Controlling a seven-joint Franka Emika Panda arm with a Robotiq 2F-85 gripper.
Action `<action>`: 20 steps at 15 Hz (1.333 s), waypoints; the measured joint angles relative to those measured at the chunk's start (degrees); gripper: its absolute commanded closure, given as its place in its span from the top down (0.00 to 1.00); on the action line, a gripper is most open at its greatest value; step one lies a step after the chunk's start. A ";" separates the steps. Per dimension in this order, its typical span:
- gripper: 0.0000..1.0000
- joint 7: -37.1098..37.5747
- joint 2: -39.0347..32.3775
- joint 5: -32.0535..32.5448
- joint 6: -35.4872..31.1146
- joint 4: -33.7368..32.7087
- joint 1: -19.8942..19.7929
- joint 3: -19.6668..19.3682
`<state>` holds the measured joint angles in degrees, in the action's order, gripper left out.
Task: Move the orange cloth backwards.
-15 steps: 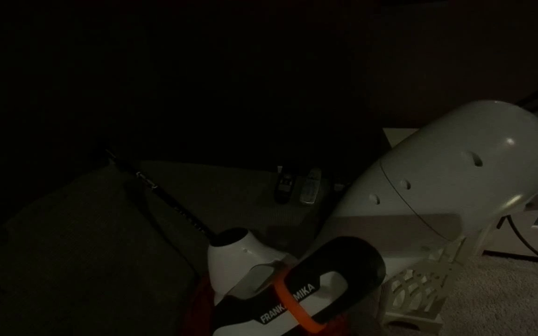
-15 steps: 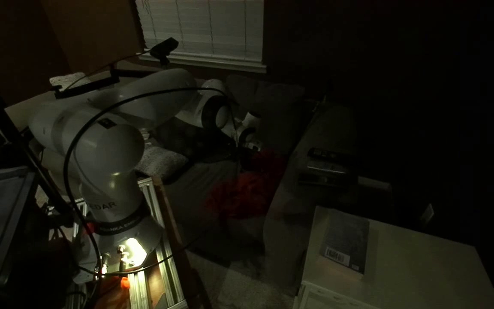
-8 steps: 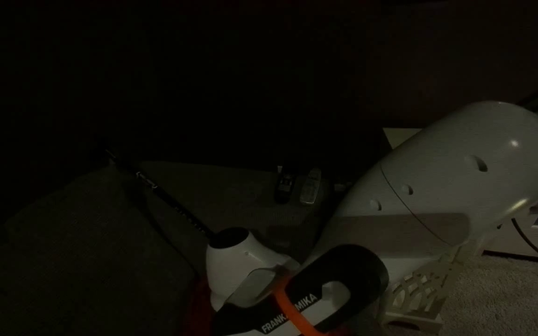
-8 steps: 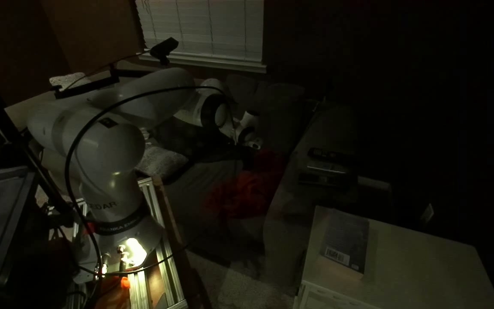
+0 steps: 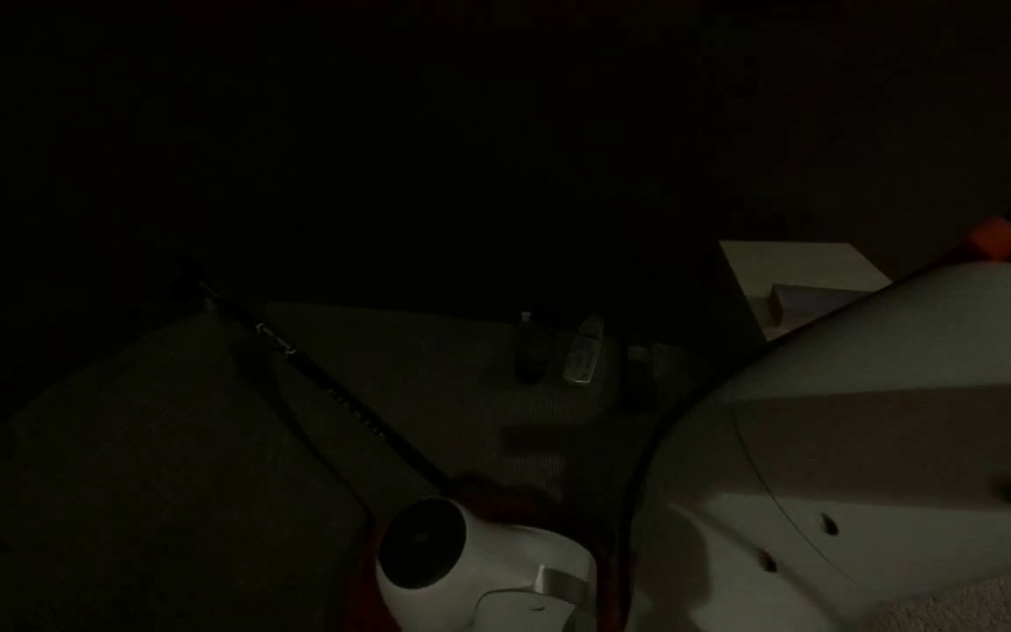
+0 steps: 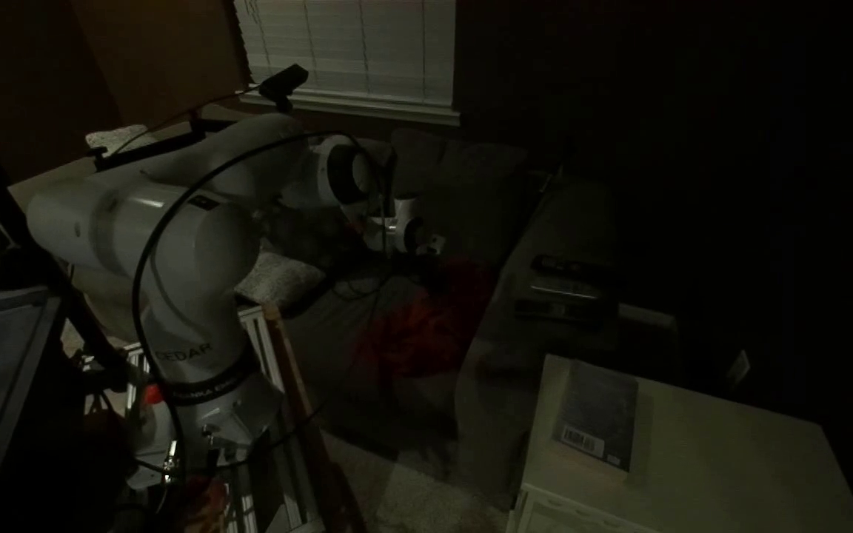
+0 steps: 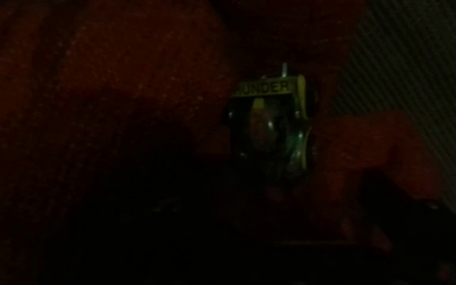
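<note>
The orange cloth (image 6: 415, 337) lies in dim red folds on the dark couch seat, with more of it further back beneath my hand. In an exterior view, parts of the cloth (image 5: 365, 597) show around the white wrist, which hides the rest. My gripper (image 7: 271, 190) points down close over the cloth in the wrist view. Its right finger (image 7: 382, 188) is a dark shape standing well apart from the left side, which is almost lost in shadow. The jaws look open, and I see no fabric pinched between them.
Ahead of the jaws, a small glossy object (image 7: 267, 126) with yellow lettering sits against the cloth. Remotes (image 5: 584, 353) rest on the couch arm. A black rod (image 5: 321, 382) slants across the couch. A pale cabinet (image 6: 730, 451) bears a book (image 6: 597, 414).
The arm has drawn back slightly and the wrist has turned, its round end now facing differently. A bright light at the arm's base has gone out. The cloth looks unmoved.
</note>
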<state>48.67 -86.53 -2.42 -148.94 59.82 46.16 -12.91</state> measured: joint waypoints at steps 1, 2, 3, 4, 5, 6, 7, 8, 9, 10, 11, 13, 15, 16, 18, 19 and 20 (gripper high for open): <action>1.00 2.49 -0.03 1.28 0.54 0.65 0.87 -1.58; 1.00 4.39 -0.02 2.45 1.27 1.18 1.45 -2.69; 1.00 5.54 -0.03 3.45 2.14 1.51 1.65 -3.04; 1.00 5.84 -0.03 4.21 3.35 1.55 1.63 -2.93; 1.00 5.85 -0.01 4.81 4.57 1.52 1.53 -2.52; 1.00 5.80 0.01 5.28 5.57 1.47 1.41 -1.92; 1.00 5.29 0.05 5.55 6.29 1.40 1.18 -0.94; 1.00 4.17 0.12 5.59 7.04 1.27 0.77 0.39; 1.00 2.37 0.19 5.59 7.65 1.05 0.16 2.06; 1.00 0.66 0.27 5.59 8.02 0.90 -0.49 3.67; 1.00 -0.70 0.34 5.59 8.09 0.81 -1.12 5.02; 1.00 -2.36 0.37 5.59 8.09 0.77 -2.14 6.77; 1.00 -2.83 0.37 5.59 8.09 0.77 -2.74 7.31; 1.00 -2.83 0.37 5.59 8.09 0.77 -2.93 7.31; 1.00 -2.75 0.38 5.59 8.55 0.77 -3.10 7.03; 1.00 -2.74 0.39 5.59 9.68 0.74 -3.10 6.76; 1.00 -2.75 0.41 5.61 11.43 0.69 -3.08 6.47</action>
<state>45.92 -86.12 3.19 -137.51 60.51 43.08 -6.44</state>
